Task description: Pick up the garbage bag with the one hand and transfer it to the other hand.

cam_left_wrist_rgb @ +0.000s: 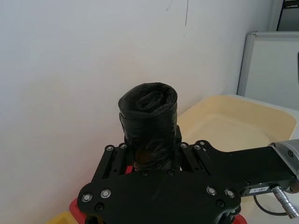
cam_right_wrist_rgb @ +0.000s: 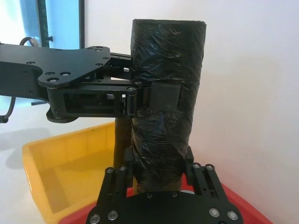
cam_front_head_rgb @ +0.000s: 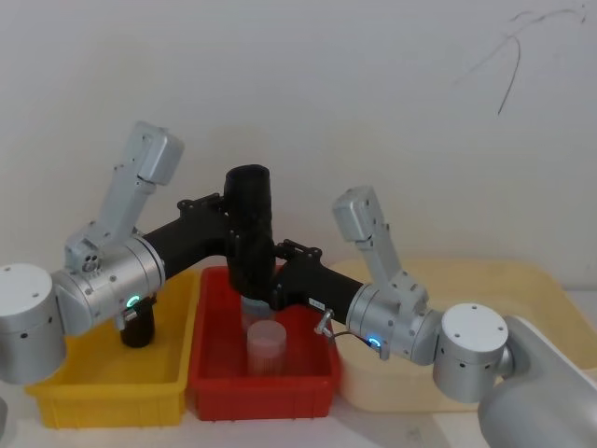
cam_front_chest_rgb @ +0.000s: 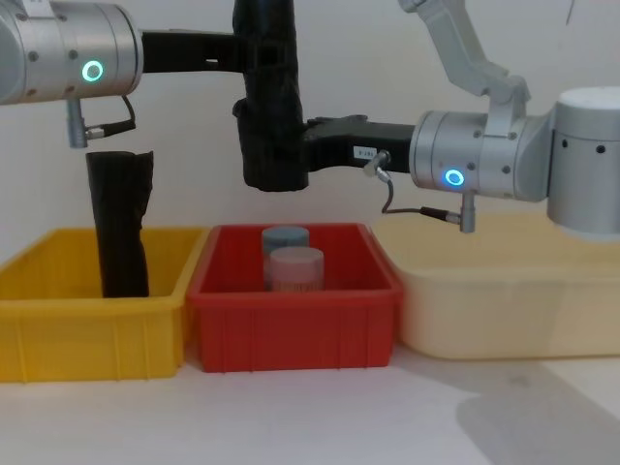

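**Handover at mid-point: both grippers on the bag above the red bin**

Progress. The left gripper (cam_front_chest_rgb: 254, 46), the one with the teal ring, reaches in above the red bin (cam_front_chest_rgb: 291, 329) from its left side and pinches the upper half of the garbage bag (cam_front_chest_rgb: 271, 97). The right wrist view shows one of its pads pressed flat into the plastic. The right gripper (cam_front_chest_rgb: 291, 143), with the blue ring, comes in from the bin's right side, and its fingers hug the roll's lower half on both sides, apparently clamped. The bag hangs upright in the air directly over the red bin, clear of the bin's contents. My judgement is that the pick-up is done and the receiving grasp is made. What is left is for the left gripper to let go and back away.

Containers:
- The cream tray (cam_front_chest_rgb: 504, 310) touches the red bin's right wall, and its floor is bare where it shows.
- The yellow bin (cam_front_chest_rgb: 87, 339) sits against the red bin's left wall and holds a slimmer black roll (cam_front_chest_rgb: 118, 223), which stands upright.
- The red bin holds a pink cylinder (cam_front_chest_rgb: 294, 269) with a grey-blue cylinder (cam_front_chest_rgb: 285, 238) just behind it.
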